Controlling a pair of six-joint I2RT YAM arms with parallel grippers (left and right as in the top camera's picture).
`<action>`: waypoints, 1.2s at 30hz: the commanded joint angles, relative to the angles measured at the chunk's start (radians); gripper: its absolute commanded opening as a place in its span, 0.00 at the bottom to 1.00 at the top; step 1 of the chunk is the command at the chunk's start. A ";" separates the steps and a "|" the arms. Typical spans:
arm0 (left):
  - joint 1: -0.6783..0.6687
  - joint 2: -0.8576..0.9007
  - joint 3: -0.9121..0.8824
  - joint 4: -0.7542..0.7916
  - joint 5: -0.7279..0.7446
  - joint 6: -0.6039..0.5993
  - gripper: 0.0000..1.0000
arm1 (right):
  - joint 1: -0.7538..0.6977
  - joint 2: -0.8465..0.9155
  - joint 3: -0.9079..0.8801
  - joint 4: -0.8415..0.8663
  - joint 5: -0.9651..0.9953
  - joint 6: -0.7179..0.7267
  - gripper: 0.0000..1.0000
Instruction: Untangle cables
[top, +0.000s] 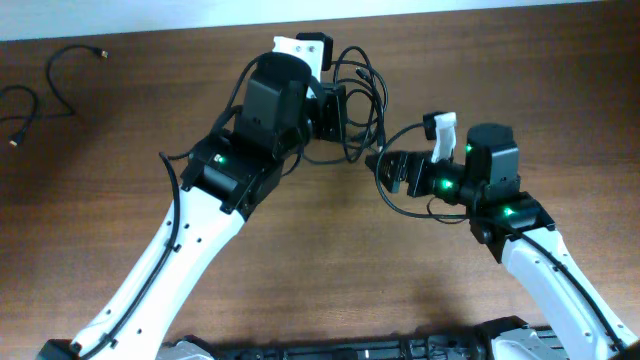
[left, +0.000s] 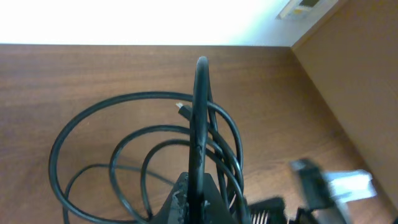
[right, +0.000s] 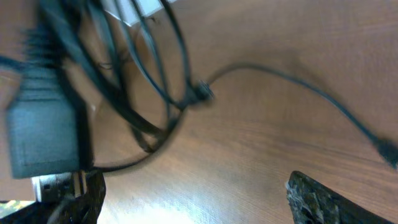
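Far edge of the table (top: 300, 250): cables (top: 365, 85) look soft, light. Your left gripper (left: 198, 199) pinches them, right gripper (top: 388, 168) gapes. Grab near a plug (left: 181, 107).

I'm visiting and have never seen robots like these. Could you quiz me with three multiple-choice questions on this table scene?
1. Seen from overhead, where does the loose cable lie?
A. Far left, apart from both arms
B. Under the right arm
C. On the front edge

2. What colour are the tangled cables?
A. White
B. Black
C. Red

3. How is the right gripper set?
A. Shut on a plug
B. Shut on nothing
C. Open

Answers:
1. A: it lies alone at the upper left of the overhead view.
2. B: every loop looks black against the brown wood.
3. C: in the right wrist view its fingers stand wide apart.
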 joint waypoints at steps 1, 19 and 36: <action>-0.001 -0.019 0.005 -0.006 0.080 -0.039 0.00 | -0.002 -0.001 0.009 0.067 0.147 0.102 0.92; 0.343 -0.211 0.005 0.069 0.433 -0.019 0.00 | -0.491 0.156 0.009 -0.259 0.509 0.131 0.99; 0.240 -0.007 0.005 -0.119 0.623 0.285 0.00 | -0.100 0.150 0.009 0.382 -0.362 0.016 0.72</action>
